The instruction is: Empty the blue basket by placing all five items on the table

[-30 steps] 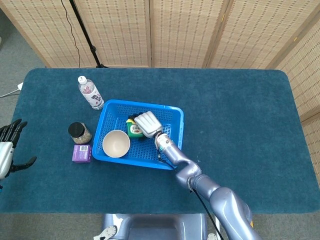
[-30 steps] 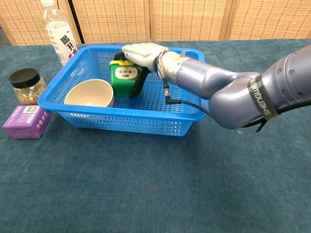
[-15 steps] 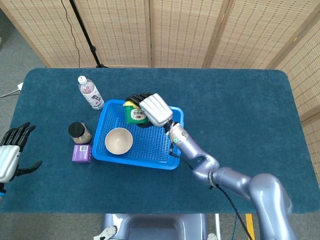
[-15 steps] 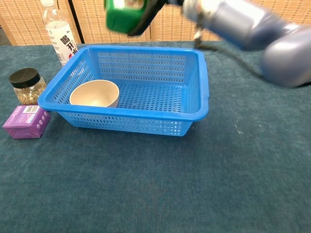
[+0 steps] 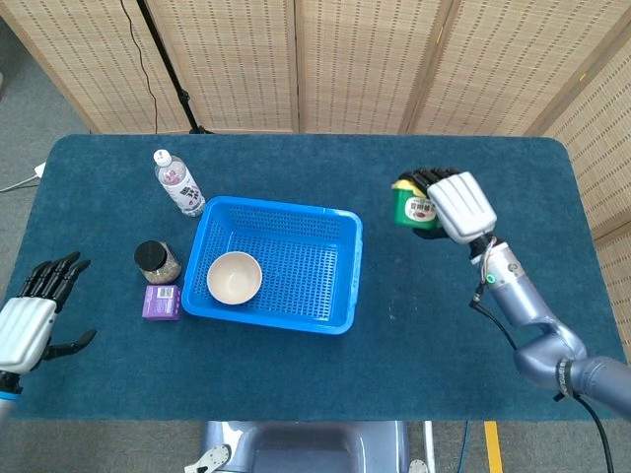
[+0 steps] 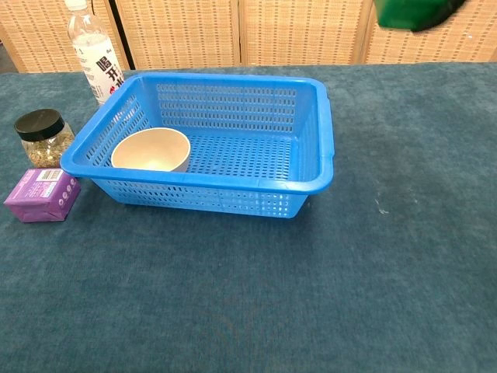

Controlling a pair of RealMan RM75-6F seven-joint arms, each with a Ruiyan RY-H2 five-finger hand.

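The blue basket (image 5: 335, 272) (image 6: 314, 183) stands left of the table's middle with only a cream bowl (image 5: 234, 279) (image 6: 151, 150) in its near left corner. My right hand (image 5: 455, 205) grips a green can with a yellow lid (image 5: 410, 204) in the air over the table's right half; in the chest view only the can's blurred green bottom (image 6: 411, 13) shows at the top edge. A water bottle (image 5: 177, 182) (image 6: 95, 53), a black-lidded jar (image 5: 157, 261) (image 6: 43, 137) and a purple box (image 5: 162, 302) (image 6: 43, 195) stand on the cloth left of the basket. My left hand (image 5: 35, 320) hovers open at the left edge.
The table is covered in dark teal cloth (image 5: 444, 325). Woven screens (image 5: 355, 59) close off the far side. A black stand pole (image 5: 163, 54) rises behind the far left corner.
My right hand has lifted the green can out of the basket and carried it rightward, over the table's right half. The left hand has drifted slightly right.
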